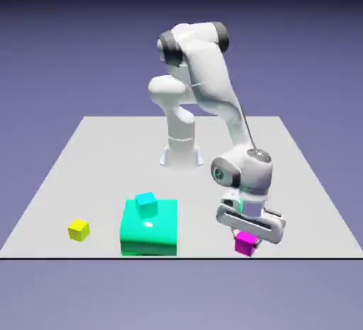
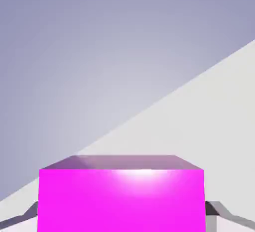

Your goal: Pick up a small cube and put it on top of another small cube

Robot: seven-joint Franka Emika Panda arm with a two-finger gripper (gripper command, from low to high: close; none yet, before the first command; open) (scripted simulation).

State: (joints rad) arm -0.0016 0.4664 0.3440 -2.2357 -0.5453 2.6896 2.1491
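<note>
Looks like glossy, smooth plastic on the green block (image 1: 149, 235). Shows a soft sheen on the smooth pink cube (image 2: 122, 201). Resembles smooth plastic on the white arm (image 1: 209, 74). Looks matt and even on the table (image 1: 106, 158).

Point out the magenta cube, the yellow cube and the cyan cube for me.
Magenta cube (image 2: 122, 203): hand view, its bright face.
Yellow cube (image 1: 79, 230): exterior view, middle of the cube.
Cyan cube (image 1: 147, 206): exterior view, middle of the cube.
</note>
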